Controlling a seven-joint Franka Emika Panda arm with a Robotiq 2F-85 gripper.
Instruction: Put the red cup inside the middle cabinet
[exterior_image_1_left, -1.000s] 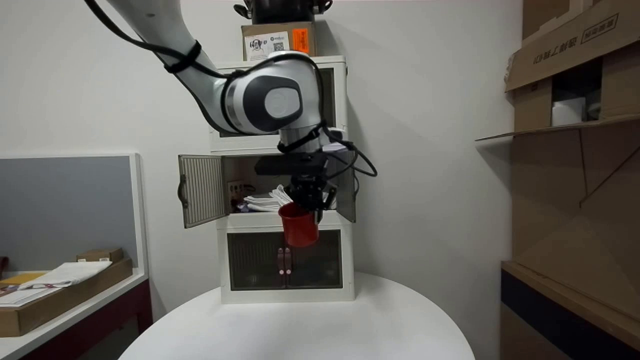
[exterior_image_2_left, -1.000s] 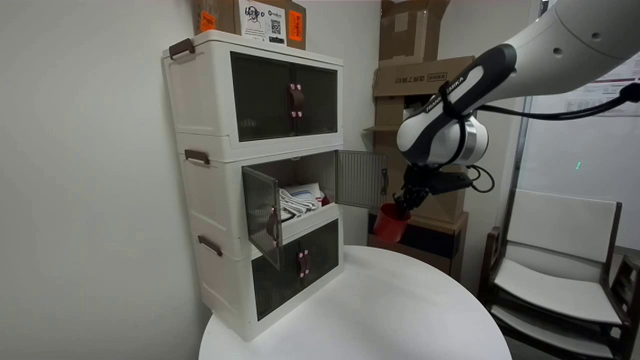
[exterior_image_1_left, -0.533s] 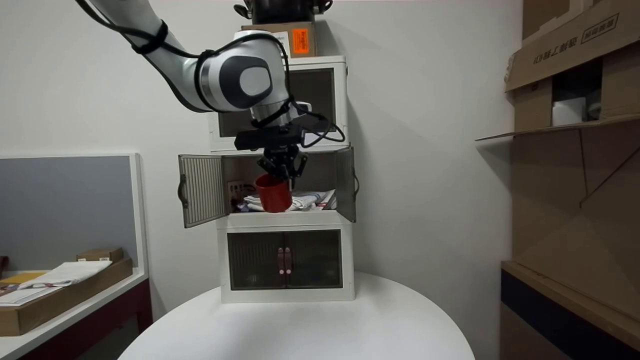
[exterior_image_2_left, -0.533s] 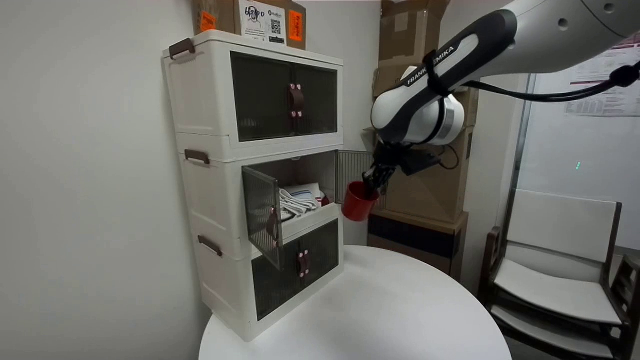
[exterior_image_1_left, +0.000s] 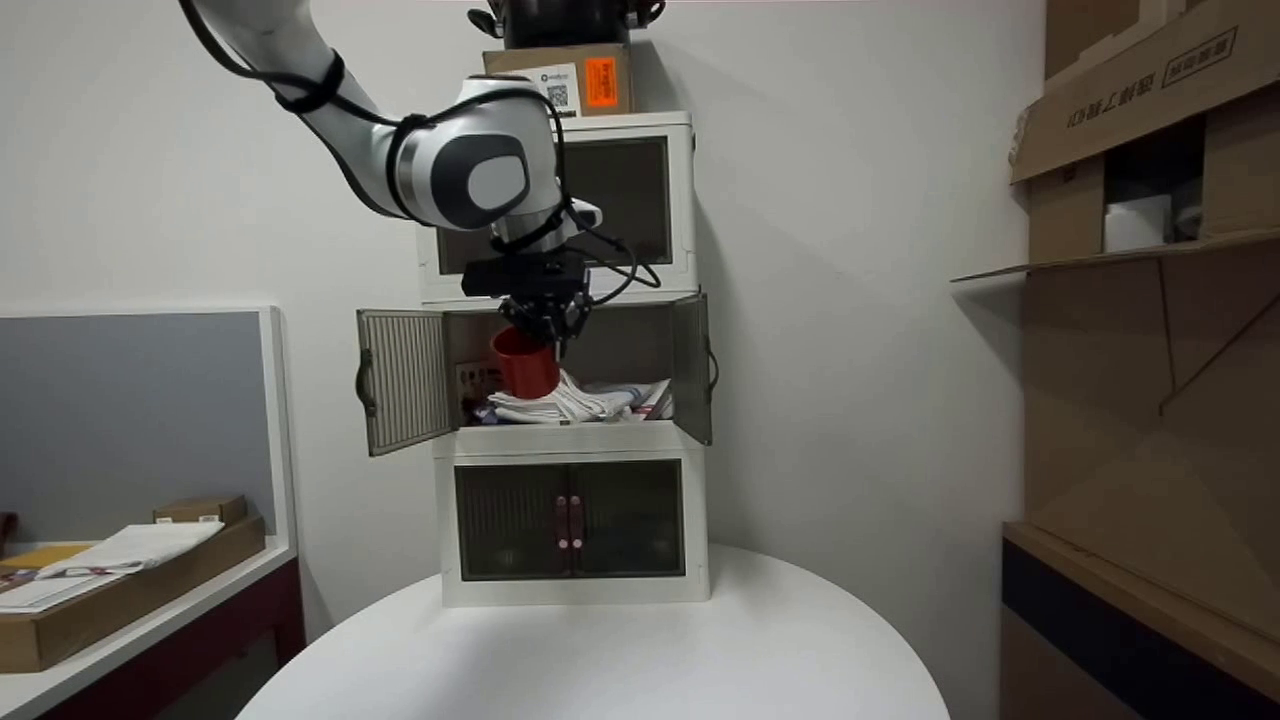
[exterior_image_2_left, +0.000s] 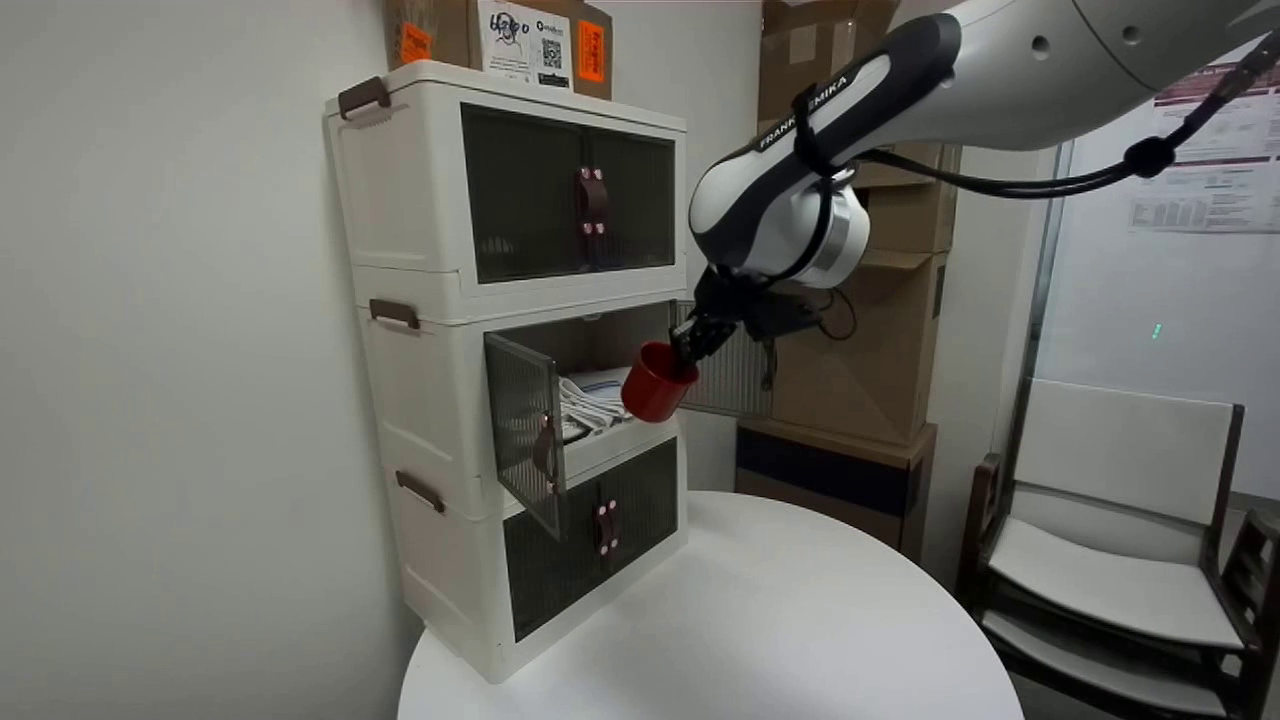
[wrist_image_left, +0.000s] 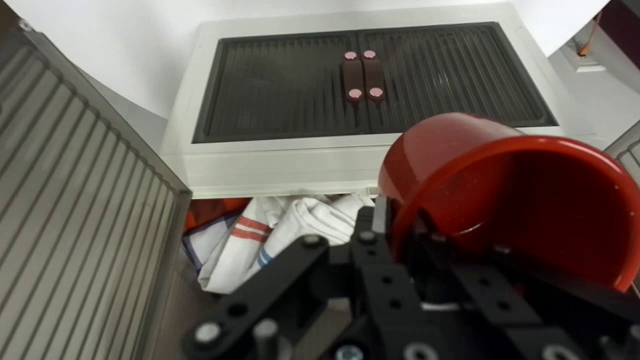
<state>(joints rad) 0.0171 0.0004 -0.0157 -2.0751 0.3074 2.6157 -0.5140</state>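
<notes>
The red cup (exterior_image_1_left: 527, 366) hangs tilted in front of the open middle cabinet (exterior_image_1_left: 600, 438), at the height of its opening. The cup also shows in an exterior view (exterior_image_2_left: 656, 386) near the cabinet's front sill (exterior_image_2_left: 625, 442). In the wrist view the cup (wrist_image_left: 450, 145) is at the right with its mouth toward the camera. My gripper (wrist_image_left: 397, 225) is shut on the cup's wall, one finger outside and one inside. The gripper (exterior_image_1_left: 557, 345) shows above the cup in both exterior views (exterior_image_2_left: 683, 352). The cup's handle does not show.
Both middle doors stand open, one at the left (exterior_image_1_left: 405, 380) and one at the right (exterior_image_1_left: 692, 370). Folded white cloths (exterior_image_1_left: 590, 402) lie on the compartment floor. The upper (exterior_image_2_left: 530, 190) and lower (exterior_image_2_left: 555, 570) compartments are shut. A round white table (exterior_image_2_left: 800, 610) carries the stack.
The arm has carried the red cup up and toward the cabinet, from in front of the lower doors to the middle opening. The doors and cloths have not moved.
</notes>
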